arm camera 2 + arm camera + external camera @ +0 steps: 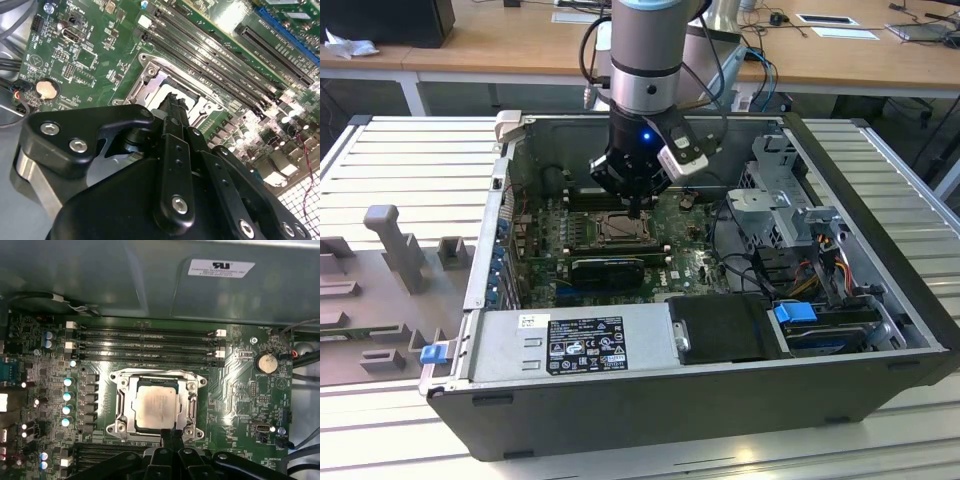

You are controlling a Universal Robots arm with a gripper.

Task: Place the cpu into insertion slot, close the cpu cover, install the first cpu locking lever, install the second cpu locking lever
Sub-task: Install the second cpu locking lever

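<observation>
The cpu [156, 406], a pale silvery square, lies flat in the insertion slot [118, 427] on the green motherboard. The cpu cover [123, 402], a silvery metal frame, lies down around it, so the chip shows through its square cut-out. My gripper [171, 436] is shut with nothing between its black fingers, and its tips hang just over one edge of the slot. In the exterior view the gripper [638, 208] points straight down above the slot [618, 231] inside the open computer case. In the second wrist view the fingertips [172, 105] cover part of the slot [152, 80].
Long memory slots [145, 342] run beside the socket, with a coin battery [266, 362] near them. A long black card [608, 266] sits on the socket's near side. The power supply [570, 345], drive cage [775, 190] and cables [820, 250] crowd the case.
</observation>
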